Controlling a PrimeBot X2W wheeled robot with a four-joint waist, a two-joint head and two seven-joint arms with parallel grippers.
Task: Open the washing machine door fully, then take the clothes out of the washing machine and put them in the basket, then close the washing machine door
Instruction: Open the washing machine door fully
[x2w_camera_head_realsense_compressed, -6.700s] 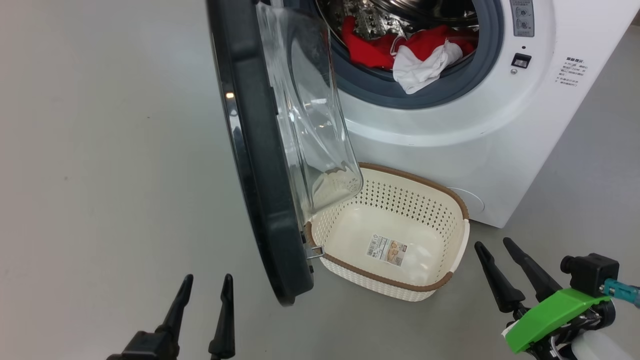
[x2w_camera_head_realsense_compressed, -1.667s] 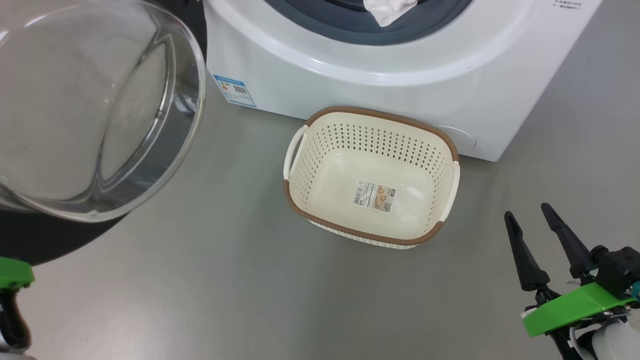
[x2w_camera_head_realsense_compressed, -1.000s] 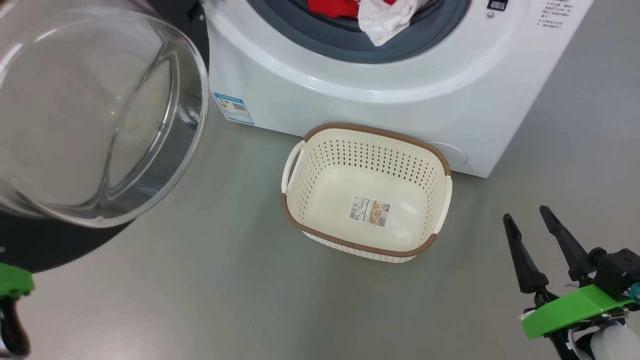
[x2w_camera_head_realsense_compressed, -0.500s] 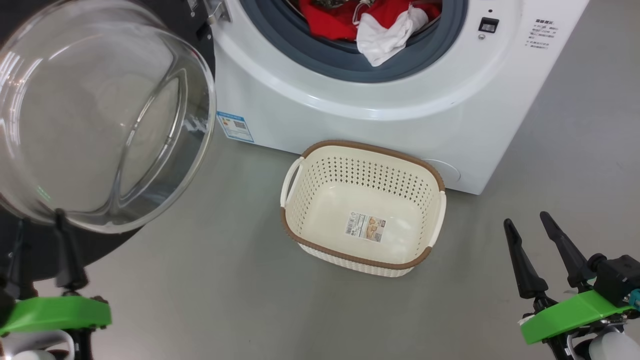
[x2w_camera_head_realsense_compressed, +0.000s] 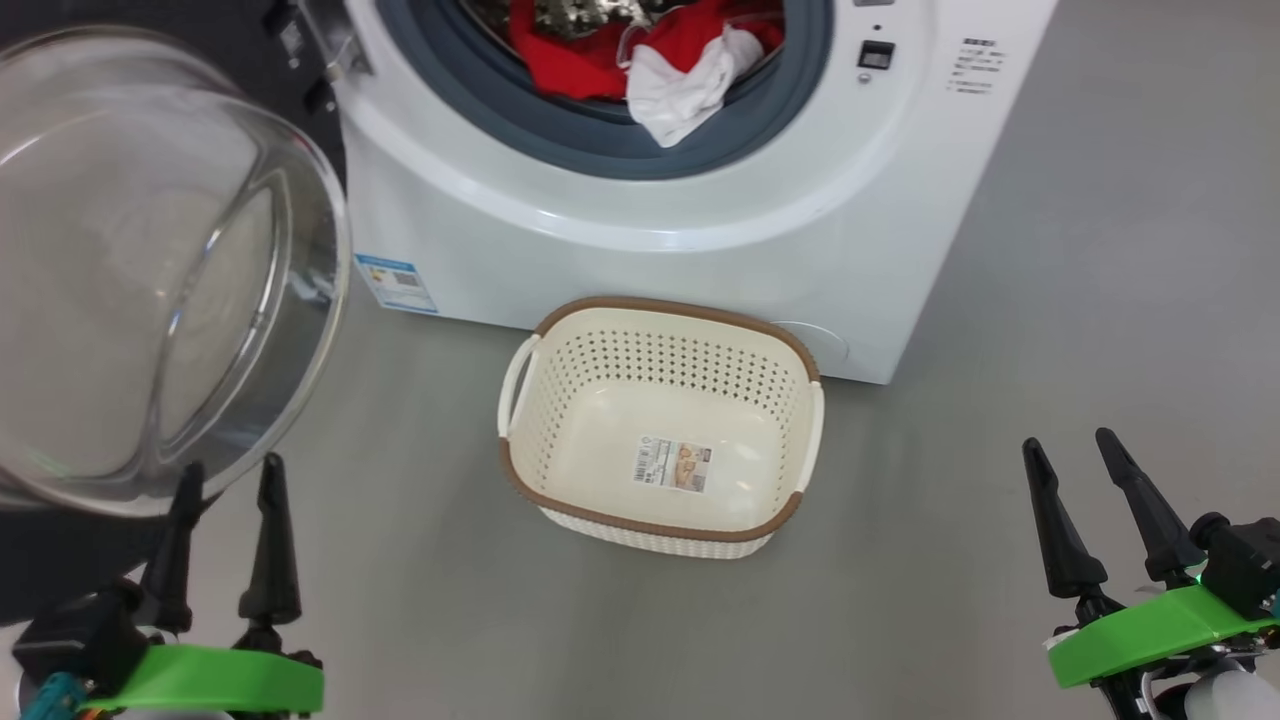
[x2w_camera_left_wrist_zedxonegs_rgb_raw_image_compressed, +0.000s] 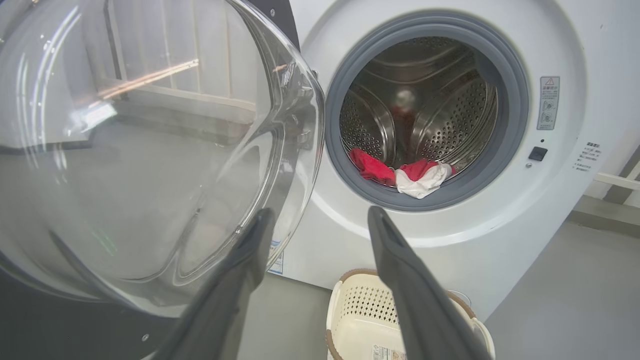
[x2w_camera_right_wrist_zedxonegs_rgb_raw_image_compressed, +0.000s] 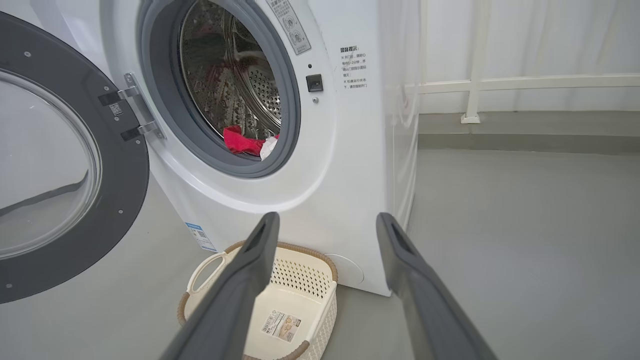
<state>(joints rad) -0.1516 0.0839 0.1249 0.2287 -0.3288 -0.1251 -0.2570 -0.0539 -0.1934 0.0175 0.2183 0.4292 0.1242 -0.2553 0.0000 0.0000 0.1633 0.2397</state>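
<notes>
We see a smooth grey floor (x2w_camera_head_realsense_compressed: 1100, 250) spreading all around, evenly lit, with only faint specks. In the right wrist view, toward two o'clock, a white rail (x2w_camera_right_wrist_zedxonegs_rgb_raw_image_compressed: 530, 82) runs along a pale wall (x2w_camera_right_wrist_zedxonegs_rgb_raw_image_compressed: 550, 35), and just below it a low grey step (x2w_camera_right_wrist_zedxonegs_rgb_raw_image_compressed: 525, 135) borders the floor.

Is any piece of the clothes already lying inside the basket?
No, the basket holds just its paper label, and the clothes lie at the mouth of the washing machine.
</notes>
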